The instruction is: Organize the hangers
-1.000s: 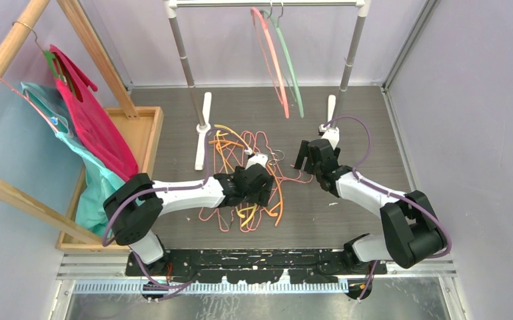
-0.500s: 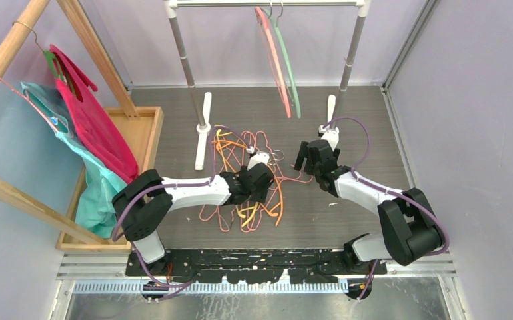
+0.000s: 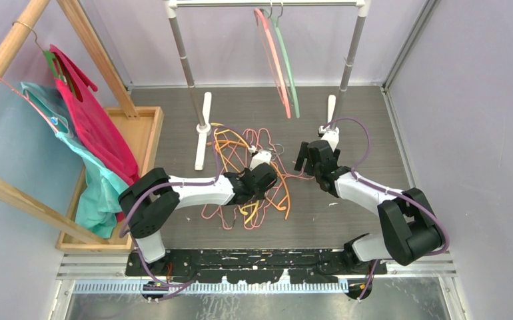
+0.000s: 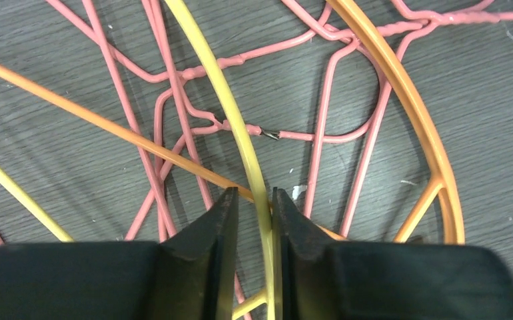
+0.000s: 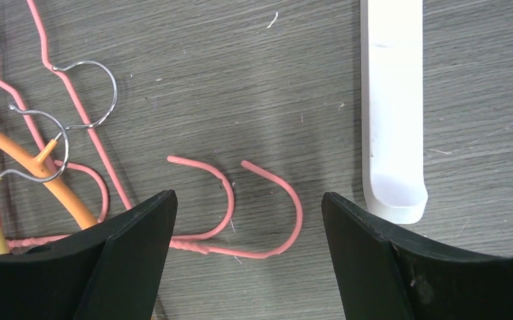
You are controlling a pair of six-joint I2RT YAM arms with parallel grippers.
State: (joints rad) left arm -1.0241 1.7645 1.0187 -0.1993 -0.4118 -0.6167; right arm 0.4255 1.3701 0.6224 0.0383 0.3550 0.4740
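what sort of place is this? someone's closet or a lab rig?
Probably a lab test cell, not a home: plain lilac walls box in a wood-grain tabletop, a free-standing garment rail stands on it, and bare hangers lie heaped in front.

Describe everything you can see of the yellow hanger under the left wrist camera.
The yellow hanger is a smooth, glossy, plastic-looking rod, thicker than the pink wire hangers beneath it. One curved arm runs from the top edge down between the left gripper's fingers, crossing over a thin orange hanger bar. More yellow bars show at lower left and bottom. It lies tangled on the grey wood-grain table. Its hook is not in this view. The jaws stand close on both sides; a firm clamp cannot be confirmed.
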